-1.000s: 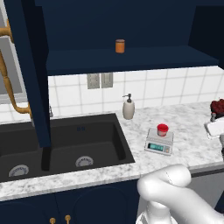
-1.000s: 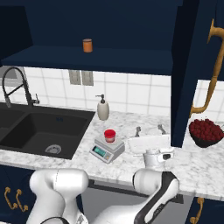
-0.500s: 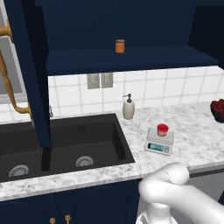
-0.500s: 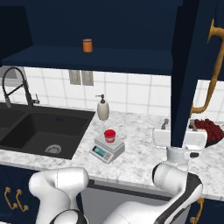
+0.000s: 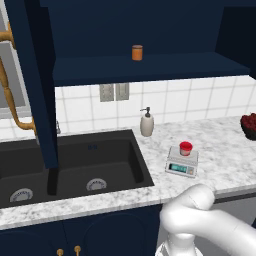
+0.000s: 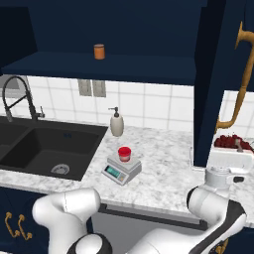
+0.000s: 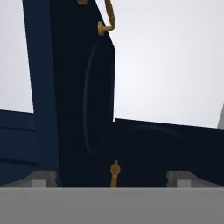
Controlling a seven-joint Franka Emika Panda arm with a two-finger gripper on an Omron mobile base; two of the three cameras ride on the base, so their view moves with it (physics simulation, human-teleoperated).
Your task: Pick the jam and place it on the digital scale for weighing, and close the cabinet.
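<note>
The jam (image 5: 185, 148), a small jar with a red lid, stands upright on the digital scale (image 5: 181, 163) on the marble counter; from the right side the jam (image 6: 124, 154) and the scale (image 6: 121, 169) show near the sink. The navy cabinet stands open, its left door (image 5: 31, 75) and right door (image 6: 212, 74) both swung out, with a brass handle (image 6: 241, 74) on the right one. My gripper (image 6: 228, 149) hovers by the lower edge of the right door, well right of the scale. In the hand view my gripper (image 7: 111, 178) is open and empty, facing the door's edge (image 7: 70, 87).
An orange-brown jar (image 5: 137, 52) stands on the cabinet shelf. A soap dispenser (image 5: 146, 123) sits behind the scale, beside the black sink (image 5: 70, 165). A bowl of red fruit (image 5: 248, 125) is at the counter's right end, just behind my hand.
My arm has swung right, away from the scale to the lower edge of the right cabinet door. The jam has stayed on the scale, and the doors have not moved.
</note>
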